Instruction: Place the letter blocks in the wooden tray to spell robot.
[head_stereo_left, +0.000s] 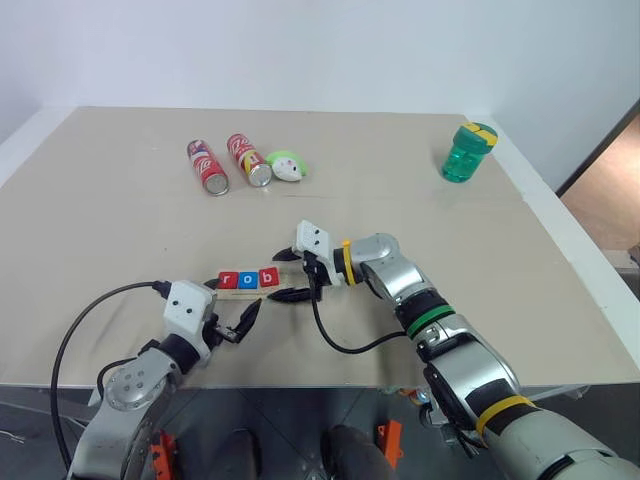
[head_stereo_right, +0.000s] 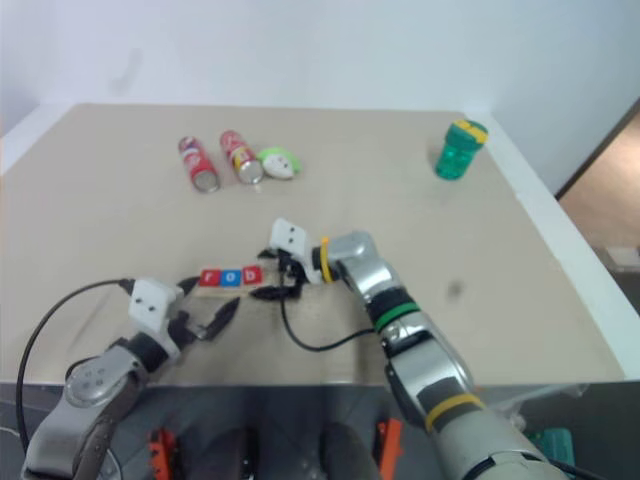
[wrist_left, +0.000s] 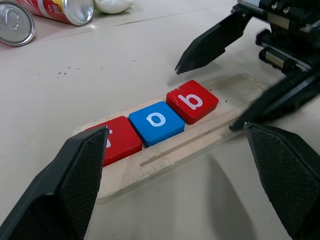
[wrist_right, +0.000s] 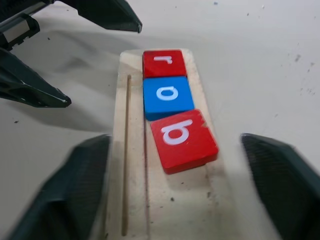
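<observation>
Letter blocks — red r (wrist_right: 163, 63), blue o (wrist_right: 167, 94), red b (wrist_right: 183, 139) — sat in row in wooden tray (wrist_right: 131, 165), b slightly askew, touching o. Right pincer (head_stereo_left: 290, 275) spread apart around tray's empty end, holding nothing. Left pincer (head_stereo_left: 244, 320) apart too, near tray's other end, empty. Tray lay on desk (head_stereo_left: 120, 220) near front edge. Farther back — two cans (head_stereo_left: 228, 165), green bottle (head_stereo_left: 467, 152).

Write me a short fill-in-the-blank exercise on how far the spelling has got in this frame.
1. The wooden tray holds ____ letter blocks.
2. The block between the red r block and the red b block is coloured ____.
3. The right gripper has its fingers ____ around the tray's end.
4. The b block sits slightly ____ to the others.

Missing words: three; blue; open; askew
</observation>
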